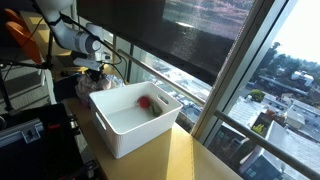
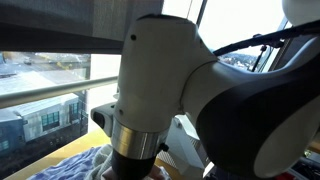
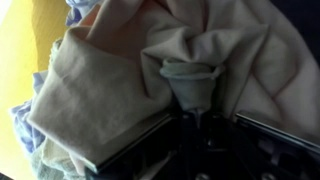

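cloth (image 3: 110, 90) in tool (image 3: 193, 110) | small object (image 1: 146, 101) in bin (image 1: 112, 128) | bin on table (image 1: 187, 157)

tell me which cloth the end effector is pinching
The grey-green cloth, gathered into a cone at the end effector; the beige cloth and pinkish cloth lie slack around it.

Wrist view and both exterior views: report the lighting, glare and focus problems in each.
Wrist view: dim and soft, the beige cloth slightly blurred, a bright yellow patch at upper left. In an exterior view, sky through the window is blown out, the white bin evenly lit. In an exterior view, the arm looms close to the lens, blurred and backlit.
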`<state>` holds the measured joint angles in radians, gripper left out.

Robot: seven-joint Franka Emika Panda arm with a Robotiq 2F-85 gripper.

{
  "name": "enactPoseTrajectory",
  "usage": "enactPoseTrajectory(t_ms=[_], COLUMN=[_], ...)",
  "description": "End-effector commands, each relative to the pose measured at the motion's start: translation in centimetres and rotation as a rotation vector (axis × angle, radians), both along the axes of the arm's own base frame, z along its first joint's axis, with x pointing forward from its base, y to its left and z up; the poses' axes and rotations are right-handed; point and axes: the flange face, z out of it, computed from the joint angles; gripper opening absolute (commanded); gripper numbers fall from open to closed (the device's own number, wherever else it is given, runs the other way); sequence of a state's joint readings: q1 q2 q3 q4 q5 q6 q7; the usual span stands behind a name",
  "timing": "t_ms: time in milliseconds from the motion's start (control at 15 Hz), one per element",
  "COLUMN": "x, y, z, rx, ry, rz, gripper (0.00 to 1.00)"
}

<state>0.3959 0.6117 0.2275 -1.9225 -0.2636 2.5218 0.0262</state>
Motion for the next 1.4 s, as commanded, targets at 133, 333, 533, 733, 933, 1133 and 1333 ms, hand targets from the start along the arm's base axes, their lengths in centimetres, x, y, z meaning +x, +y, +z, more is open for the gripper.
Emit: enactPoseTrajectory(t_ms=[133, 333, 533, 733, 933, 1133, 1333], x=[3.9, 3.6, 3.7, 5.1, 7.9, 11.4, 14.6], y=[-3.0, -2.9, -3.4, -6.0, -12.5, -21.0, -28.1], z=[-1.8, 4.8, 11.8, 19.1, 23.7, 24.6, 22.5], rx=[0.047, 0.094, 0.128, 0.121, 0.081, 0.042, 0.019], ry=[0.061, 0.032, -0.034, -0.115, -0.185, -0.229, -0.233], rz=[-0.149, -0.191, -0.200, -0.208, -0.230, -0.268, -0.302], gripper=[0.53, 0.73, 0.98, 1.00, 1.00, 1.00, 1.00])
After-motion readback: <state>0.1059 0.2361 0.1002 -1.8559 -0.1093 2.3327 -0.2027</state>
